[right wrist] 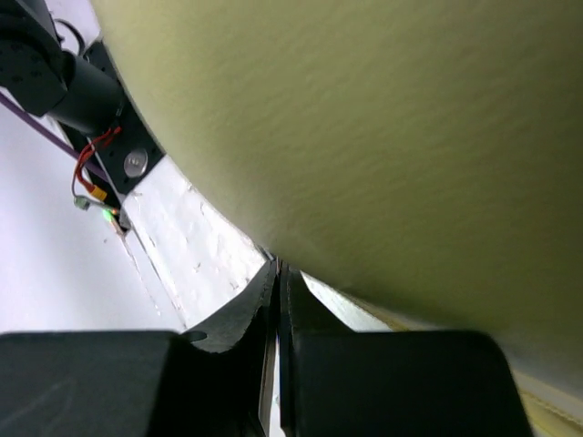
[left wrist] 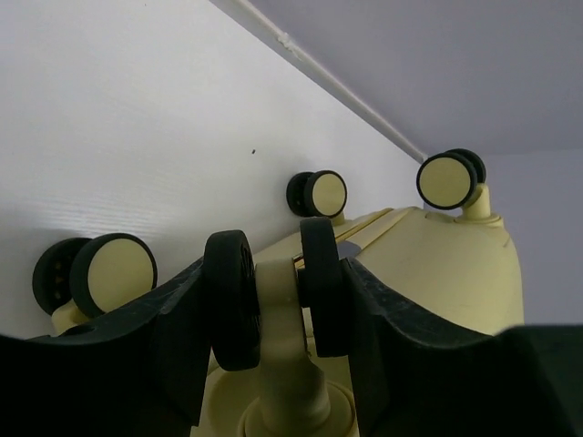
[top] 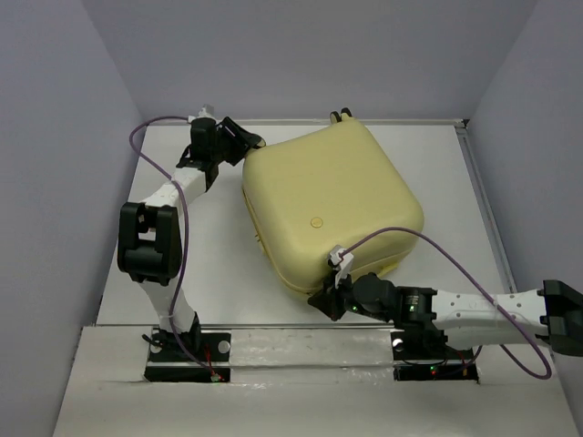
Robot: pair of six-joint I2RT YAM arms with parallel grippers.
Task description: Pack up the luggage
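Right jaws sit shut by the closed suitcase [top: 328, 209], left jaws clasp its wheel [left wrist: 321, 282]; packing looks nearly done.

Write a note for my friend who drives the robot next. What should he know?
Left gripper: closed round one wheel at the far left corner of the suitcase.
Right gripper: shut, holding the zip pull, tips at the suitcase's near edge.
Suitcase: lying flat on the table, lid down.
Done: lid looks closed.
Left: the inside and how far the zip is closed are not visible, so check them.
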